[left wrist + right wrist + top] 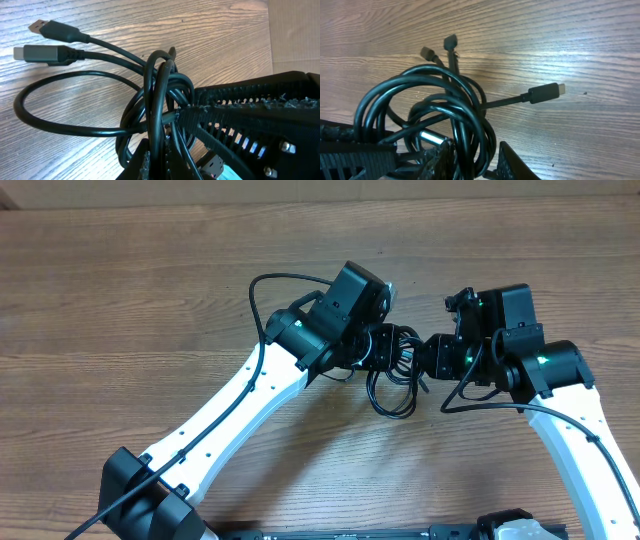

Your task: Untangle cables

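The cables are a knot of thin black cords hanging between my two grippers over the wooden table. In the left wrist view the cables loop out to the left, and my left gripper is shut on a few upright strands. Two USB plugs stick out in the air above the wood. My right gripper stands open round a bunch of the cables. Its left finger touches them and a thin gap shows at the other. A free plug points right.
Both arms meet mid-table, left gripper and right gripper almost touching. The right gripper's ribbed fingers fill the right of the left wrist view. Brown paper edges the table beyond.
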